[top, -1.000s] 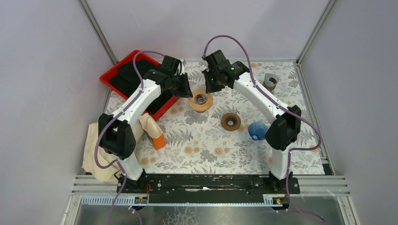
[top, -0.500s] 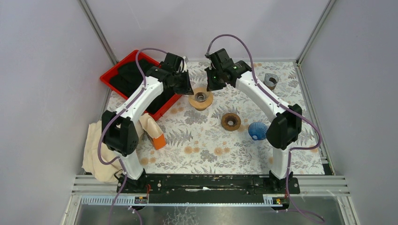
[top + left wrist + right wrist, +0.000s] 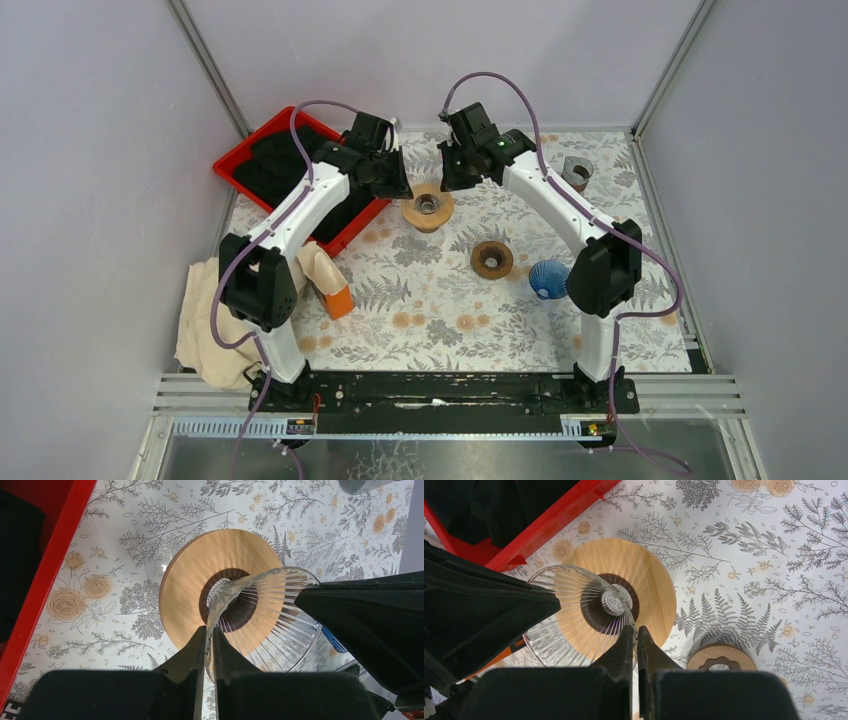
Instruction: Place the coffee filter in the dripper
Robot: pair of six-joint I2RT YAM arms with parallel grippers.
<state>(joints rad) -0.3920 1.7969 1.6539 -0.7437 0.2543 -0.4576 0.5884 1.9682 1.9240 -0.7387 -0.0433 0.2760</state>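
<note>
A clear ribbed glass dripper hangs narrow end down over the dark centre hole of a round wooden ring. The ring shows in the top view and the dripper in the right wrist view. My left gripper is shut on one side of the glass rim. My right gripper is shut on the opposite side. In the top view the left gripper and right gripper face each other above the ring. A tan folded paper, perhaps the coffee filter, lies at the left.
A red tray with black contents stands at the back left. An orange box and a beige cloth lie at the left. A second wooden ring, a blue ribbed cone and a grey cup are to the right.
Both grippers have shifted a little toward the back of the table, and the left one has now shut on the glass dripper too. The wooden ring sits slightly farther back too.
</note>
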